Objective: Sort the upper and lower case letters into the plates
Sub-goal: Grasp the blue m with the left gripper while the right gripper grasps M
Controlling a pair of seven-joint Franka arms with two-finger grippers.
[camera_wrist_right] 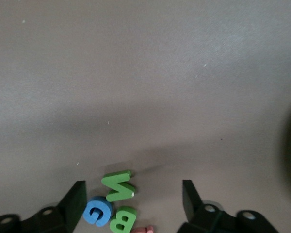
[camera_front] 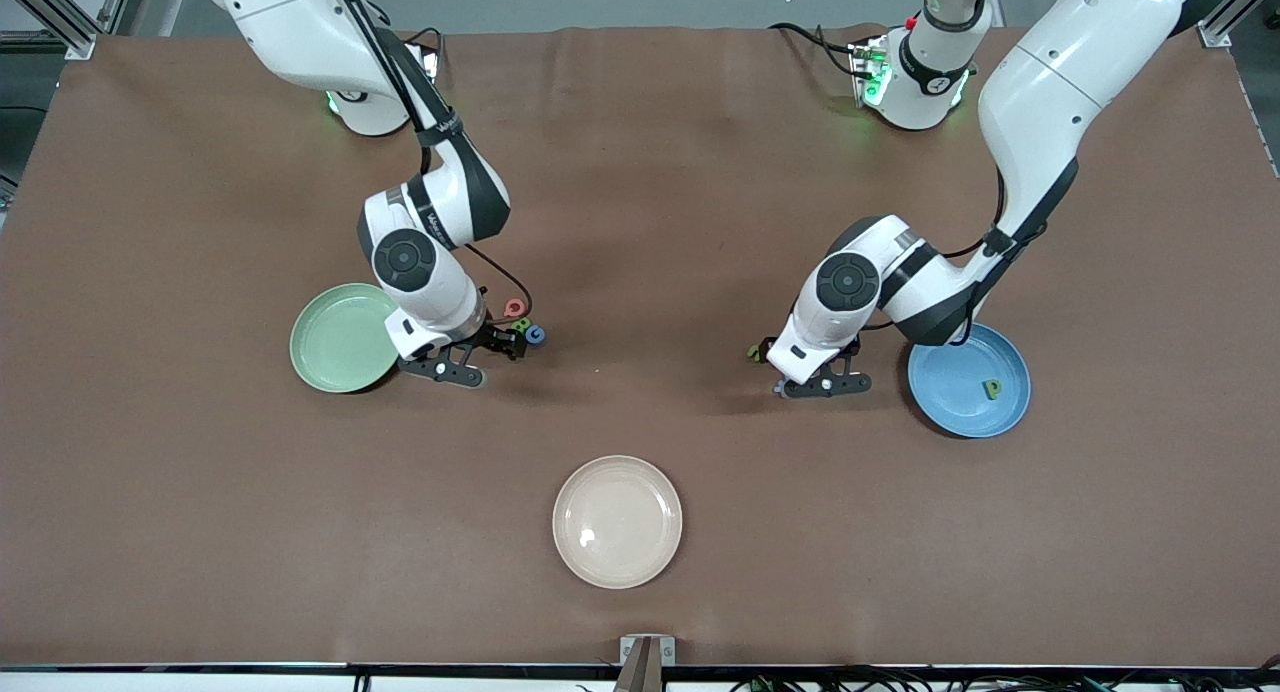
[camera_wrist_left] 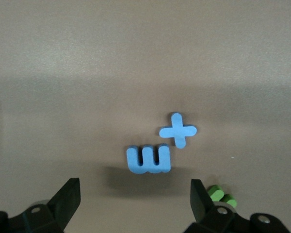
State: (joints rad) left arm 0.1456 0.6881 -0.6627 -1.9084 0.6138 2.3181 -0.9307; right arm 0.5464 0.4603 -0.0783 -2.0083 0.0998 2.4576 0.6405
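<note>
The light green plate (camera_front: 343, 337) lies toward the right arm's end and holds no letter that I can see. The blue plate (camera_front: 950, 412) lies toward the left arm's end with a green p (camera_front: 991, 389) in it. My right gripper (camera_front: 478, 360) is open, low beside the green plate. Its wrist view shows a green N (camera_wrist_right: 118, 186), a blue G (camera_wrist_right: 97, 211), a green B (camera_wrist_right: 121, 219) and a red letter (camera_wrist_right: 143, 229) at its fingers. My left gripper (camera_wrist_left: 136, 204) is open over a blue E-like letter (camera_wrist_left: 149, 159), a blue x (camera_wrist_left: 178, 130) and a green letter (camera_wrist_left: 222, 195).
A cream-white plate (camera_front: 617, 521) lies nearer the front camera, midway along the table. The brown table cover (camera_front: 640, 202) spreads under everything. Both arms reach down over the table between their bases and the plates.
</note>
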